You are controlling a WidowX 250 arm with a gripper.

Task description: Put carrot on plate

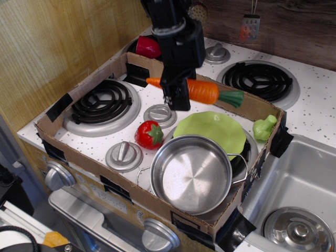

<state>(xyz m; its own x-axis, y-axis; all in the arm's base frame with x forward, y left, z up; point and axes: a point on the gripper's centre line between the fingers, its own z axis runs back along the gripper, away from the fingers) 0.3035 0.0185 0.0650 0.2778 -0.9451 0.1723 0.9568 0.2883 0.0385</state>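
Note:
My gripper is shut on the carrot, a glossy orange toy with a dark green stub pointing right. It holds the carrot level in the air, above the far left edge of the lime-green plate. The plate lies inside the cardboard box, partly covered at the front by the steel pot. The carrot does not touch the plate.
A cardboard box wall rings the stove area. A red toy strawberry lies left of the plate. A green toy sits on the box's right edge. Stove knobs, a coil burner and a sink are nearby.

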